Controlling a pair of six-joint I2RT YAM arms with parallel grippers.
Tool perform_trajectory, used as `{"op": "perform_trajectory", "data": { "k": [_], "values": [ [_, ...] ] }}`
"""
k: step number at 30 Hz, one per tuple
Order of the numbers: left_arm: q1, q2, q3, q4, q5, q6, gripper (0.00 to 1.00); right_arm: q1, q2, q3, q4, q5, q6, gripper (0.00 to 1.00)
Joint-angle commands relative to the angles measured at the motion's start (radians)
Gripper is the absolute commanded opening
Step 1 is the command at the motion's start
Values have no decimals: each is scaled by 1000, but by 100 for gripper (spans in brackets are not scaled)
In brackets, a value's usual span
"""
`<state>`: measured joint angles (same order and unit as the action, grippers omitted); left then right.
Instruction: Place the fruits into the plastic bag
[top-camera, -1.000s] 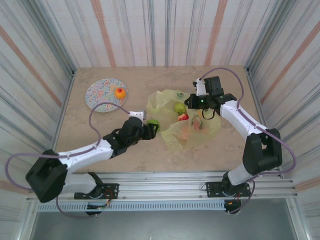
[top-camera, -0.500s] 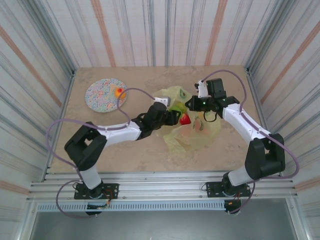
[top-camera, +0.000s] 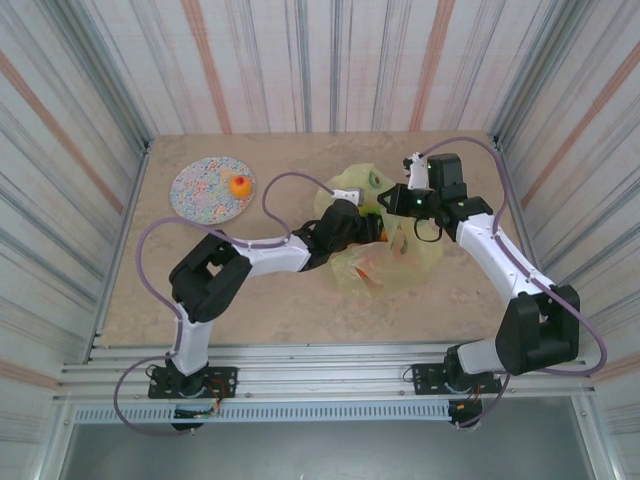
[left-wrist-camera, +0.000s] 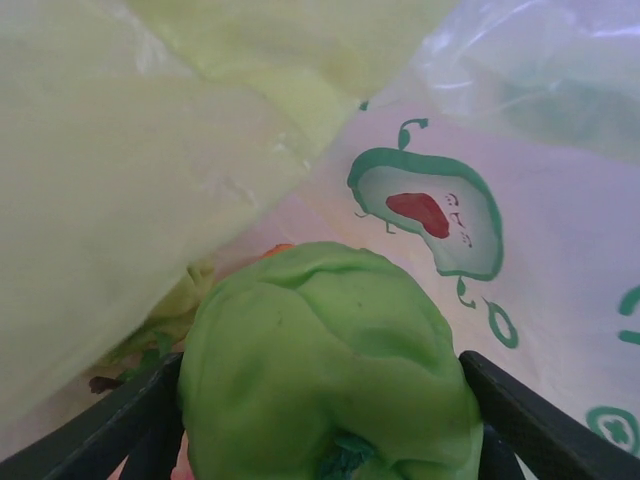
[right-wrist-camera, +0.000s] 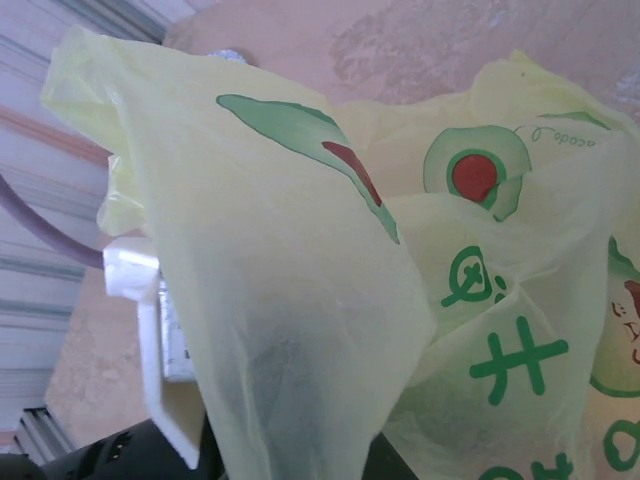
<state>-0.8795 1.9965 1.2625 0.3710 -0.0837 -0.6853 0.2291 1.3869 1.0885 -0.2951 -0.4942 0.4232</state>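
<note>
Glossy, lumpy green toy fruit (left-wrist-camera: 330, 320) sits clamped in the left gripper (left-wrist-camera: 322, 368) inside a crinkly translucent yellow-green avocado-printed plastic bag (right-wrist-camera: 300, 300); the closed right gripper (top-camera: 390, 201) pinches its rim.

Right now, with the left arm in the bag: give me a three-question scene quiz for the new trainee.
1. What sits between the fingers of the left gripper?
A. a red fruit
B. a green fruit
C. a banana

2. True or false: the speckled plate has nothing on it.

3. What is the right gripper shut on?

Key
1. B.
2. False: an orange fruit lies on it.
3. The plastic bag, which it holds by a fold of its upper edge.
</note>
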Motion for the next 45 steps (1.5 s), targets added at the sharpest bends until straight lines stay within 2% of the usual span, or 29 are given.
{"op": "perform_trajectory", "data": {
  "k": [1, 8, 14, 20, 27, 36, 41, 45],
  "values": [
    [-6, 16, 42, 14, -39, 2, 76, -17, -17, -22, 18, 8, 32, 0],
    [-6, -19, 32, -5, -74, 51, 85, -19, 5, -32, 31, -7, 38, 0],
    [-6, -65, 10, -25, -59, 86, 86, -21, 17, -30, 30, -8, 36, 0],
    [-6, -150, -84, -42, -40, 107, 87, -40, 14, -37, 22, -15, 29, 0],
    [-6, -300, -232, -84, 56, 148, 87, -60, 20, -46, 27, -31, 27, 0],
    [16, -541, -411, -167, 158, 272, 87, -65, 33, -47, 38, -43, 33, 1],
    [66, -624, -449, -237, 272, 334, 87, -65, 35, -55, 52, -43, 37, 1],
    [104, -658, -442, -280, 407, 408, 87, -65, 41, -58, 58, -49, 43, 1]
  ]
}}
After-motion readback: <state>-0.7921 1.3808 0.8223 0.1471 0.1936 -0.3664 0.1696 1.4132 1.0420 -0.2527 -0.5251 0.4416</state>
